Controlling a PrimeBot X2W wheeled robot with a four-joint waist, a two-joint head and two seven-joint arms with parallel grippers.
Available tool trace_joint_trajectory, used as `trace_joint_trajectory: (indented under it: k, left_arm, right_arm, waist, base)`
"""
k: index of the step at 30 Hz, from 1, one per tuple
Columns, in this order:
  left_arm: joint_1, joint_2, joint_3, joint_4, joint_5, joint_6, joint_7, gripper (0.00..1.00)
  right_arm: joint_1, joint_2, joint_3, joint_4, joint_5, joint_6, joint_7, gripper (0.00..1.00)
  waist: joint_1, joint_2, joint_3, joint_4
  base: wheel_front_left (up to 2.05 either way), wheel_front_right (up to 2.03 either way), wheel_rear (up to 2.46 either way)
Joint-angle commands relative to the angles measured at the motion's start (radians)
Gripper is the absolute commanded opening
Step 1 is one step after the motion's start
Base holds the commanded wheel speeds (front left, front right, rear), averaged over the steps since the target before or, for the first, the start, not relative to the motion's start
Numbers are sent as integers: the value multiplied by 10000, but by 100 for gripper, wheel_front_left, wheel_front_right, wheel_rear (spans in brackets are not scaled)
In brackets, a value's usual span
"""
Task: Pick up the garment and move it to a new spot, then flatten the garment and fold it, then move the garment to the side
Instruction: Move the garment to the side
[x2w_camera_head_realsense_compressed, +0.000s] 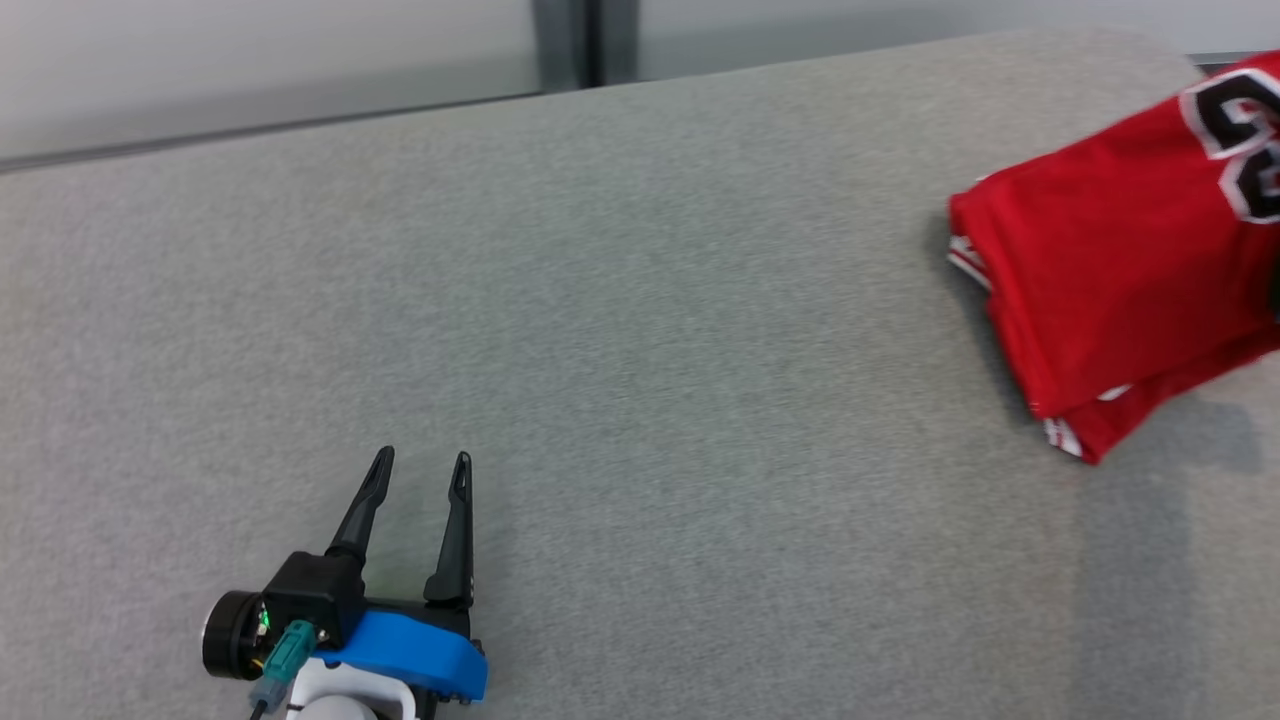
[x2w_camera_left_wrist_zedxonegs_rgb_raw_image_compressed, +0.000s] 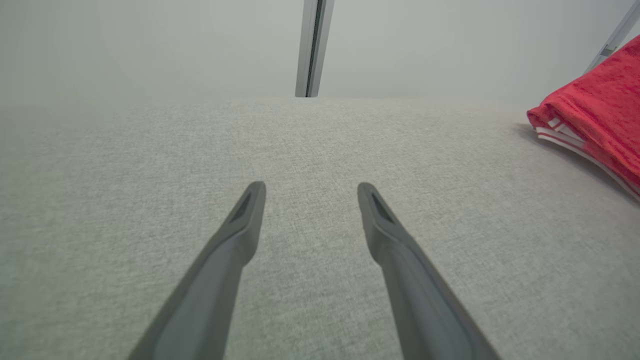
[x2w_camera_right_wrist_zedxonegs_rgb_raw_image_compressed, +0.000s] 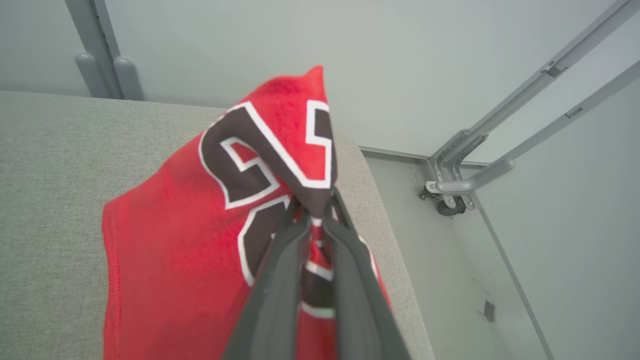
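The limp, light red folded fabric jersey (x2w_camera_head_realsense_compressed: 1110, 290), frame right, would likely droop unsupported. The right gripper (x2w_camera_right_wrist_zedxonegs_rgb_raw_image_compressed: 314, 212) pinches its top fold, a sound hold; the left gripper (x2w_camera_head_realsense_compressed: 423, 462) gapes empty.

Grey fabric surface (x2w_camera_head_realsense_compressed: 640, 350) before a pale wall (x2w_camera_right_wrist_zedxonegs_rgb_raw_image_compressed: 400, 60); metal frame (x2w_camera_right_wrist_zedxonegs_rgb_raw_image_compressed: 465, 186) on floor (x2w_camera_right_wrist_zedxonegs_rgb_raw_image_compressed: 450, 260).

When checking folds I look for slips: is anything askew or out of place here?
The folded red jersey with black-and-white numerals is askew: the right hand, shut on one corner, holds it up off the grey fabric surface, and its layers sit uneven at the near edge. Nothing looks spilled or damaged.
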Motion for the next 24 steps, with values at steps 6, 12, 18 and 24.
trace_joint_trajectory:
  k: [6, 12, 18, 24]
  left_arm:
    - [-232, 109, -101, -129, 95, 49, 3, 100]
    - [-198, 182, -166, -173, 101, 75, 57, 100]
    - [-333, 284, -253, -260, 137, 66, 138, 100]
    - [-648, 305, -221, -298, 75, 68, 95, 100]
  right_arm:
    - [146, -196, -1980, 739, -761, -5, -528, 100]
    - [473, 433, -2981, 1275, -1621, -5, -1131, 100]
    - [260, 1041, -2566, 1295, -1760, -3, -1770, 100]
    - [279, 1454, -1745, 1000, -1658, -5, -2742, 100]
  waist:
    - [0, -1, 656, 873]
    - [0, -1, 719, 856]
    - [0, -1, 540, 513]
    - [0, -1, 22, 346]
  base:
    - [0, 0, 0]
    - [0, 0, 0]
    - [0, 0, 0]
    - [0, 0, 0]
